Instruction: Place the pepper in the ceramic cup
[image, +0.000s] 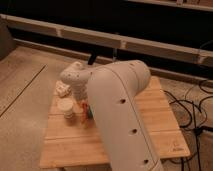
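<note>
Wooden table (165, 117) carries the ceramic cup (66, 108); at its three o'clock the gripper (81, 108) hangs by the pepper (85, 106), its grip unreadable behind the bulky arm (120, 115); white object (62, 89) at twelve.

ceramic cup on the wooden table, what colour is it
Cream-white, seen in the camera view; the ceramic cup stands close beside the gripper.

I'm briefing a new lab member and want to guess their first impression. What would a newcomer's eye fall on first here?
The big white robot arm fills the middle, bending down over a wooden table. Its pincer sits low over the table's left side as seen, just right of the ceramic cup, with a bit of red, likely the pepper, showing at it. Black cables trail on the floor at right.
</note>
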